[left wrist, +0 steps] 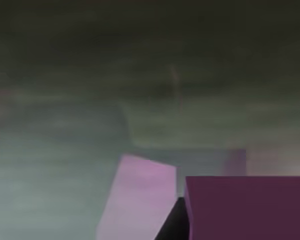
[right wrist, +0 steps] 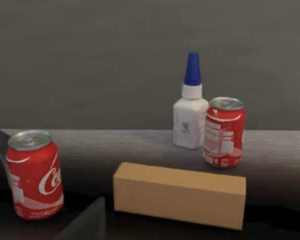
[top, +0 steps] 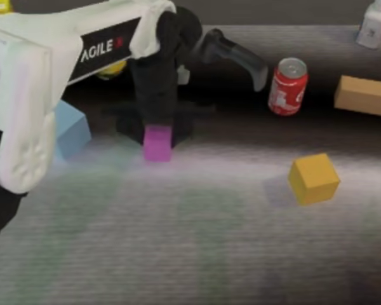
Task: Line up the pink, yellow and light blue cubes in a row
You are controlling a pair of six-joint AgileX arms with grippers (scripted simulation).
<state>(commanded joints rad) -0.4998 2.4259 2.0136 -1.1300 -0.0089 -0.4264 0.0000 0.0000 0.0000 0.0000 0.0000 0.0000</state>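
Note:
The pink cube (top: 157,142) sits left of the table's middle, and my left gripper (top: 157,135) comes down on it from above, shut on it. In the left wrist view the pink cube (left wrist: 247,207) fills the near corner in shadow. The light blue cube (top: 72,130) stands to the left of the pink one, partly covered by my left arm. The yellow cube (top: 313,178) stands alone to the right, turned a little. My right arm is out of the top view; only a dark edge of my right gripper (right wrist: 85,222) shows in its wrist view.
At the back stand a red can (top: 287,86), a long tan box (top: 365,95), a white bottle (top: 374,24) and a dark grey handle-shaped object (top: 235,54). A yellow item (top: 112,68) peeks from under my left arm. A second red can (right wrist: 224,131) stands by the bottle.

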